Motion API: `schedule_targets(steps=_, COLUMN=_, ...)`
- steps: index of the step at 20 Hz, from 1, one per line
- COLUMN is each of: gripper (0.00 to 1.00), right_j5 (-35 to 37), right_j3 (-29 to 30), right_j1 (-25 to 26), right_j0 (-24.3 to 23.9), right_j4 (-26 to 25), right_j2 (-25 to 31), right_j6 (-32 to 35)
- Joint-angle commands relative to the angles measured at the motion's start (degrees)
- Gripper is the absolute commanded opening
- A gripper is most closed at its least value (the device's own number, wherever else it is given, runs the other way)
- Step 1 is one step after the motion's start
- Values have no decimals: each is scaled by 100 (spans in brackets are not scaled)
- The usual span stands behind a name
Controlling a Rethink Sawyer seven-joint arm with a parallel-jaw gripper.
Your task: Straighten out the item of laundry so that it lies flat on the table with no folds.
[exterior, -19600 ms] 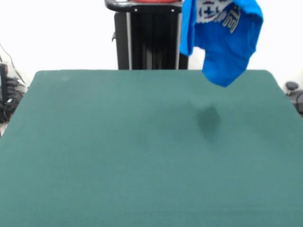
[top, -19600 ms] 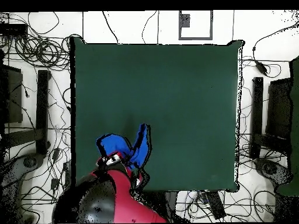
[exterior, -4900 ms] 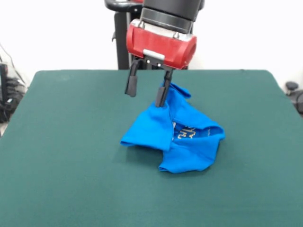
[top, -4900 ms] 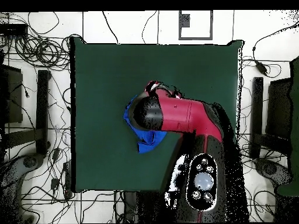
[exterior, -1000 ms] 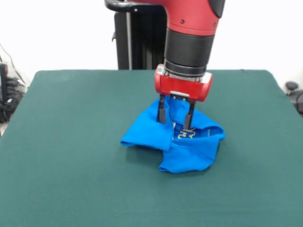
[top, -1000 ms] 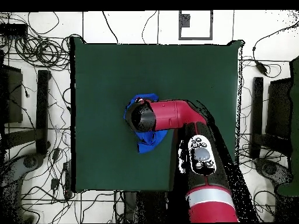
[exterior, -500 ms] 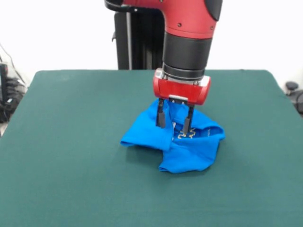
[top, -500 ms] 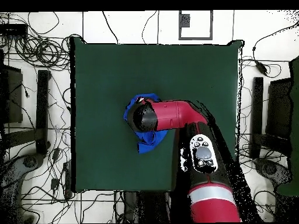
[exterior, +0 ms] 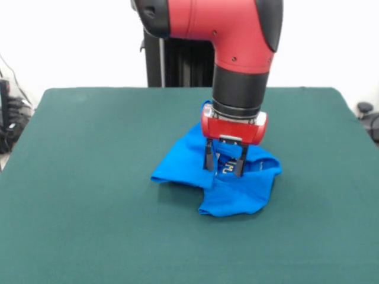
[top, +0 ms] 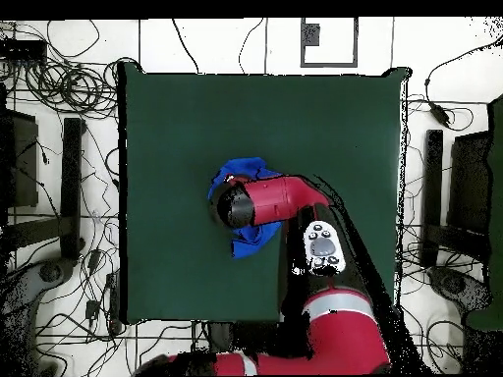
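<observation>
Two dark fingers (exterior: 208,161) of the red and black gripper (exterior: 224,165) stand parted, clamping nothing, pointing straight down into the heap's middle folds, directly above the crumpled bright blue T-shirt (exterior: 234,192) lying bunched near the centre of the dark green felt table (exterior: 89,177)

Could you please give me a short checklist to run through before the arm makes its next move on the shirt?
1. Shirt flat, no folds: not ok, it lies bunched in a heap.
2. Shirt fully on the table: ok, well inside the edges.
3. Tool over the shirt: ok, down at the heap's middle.
4. Tool open: ok, a gap shows between the fingers.
5. Cloth between the fingers: cannot tell.
6. Room to spread the shirt: ok, bare table all round it.
</observation>
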Motion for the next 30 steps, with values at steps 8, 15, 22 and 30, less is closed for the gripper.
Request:
schedule_targets(steps=8, gripper=100, right_j5=-153, right_j3=215, right_j1=213, right_j0=333, right_j4=-292, right_j2=16, right_j6=205)
schedule_targets(steps=15, gripper=100, right_j5=11, right_j3=354, right_j1=-33, right_j0=181, right_j4=-193, right_j2=157, right_j6=63)
schedule_targets(steps=22, gripper=100, right_j5=240, right_j3=503, right_j1=-344, right_j0=75, right_j4=-92, right_j2=273, right_j6=-51)
schedule_targets(steps=30, gripper=100, right_j5=489, right_j3=642, right_j1=-620, right_j0=89, right_j4=-10, right_j2=326, right_j6=-50)
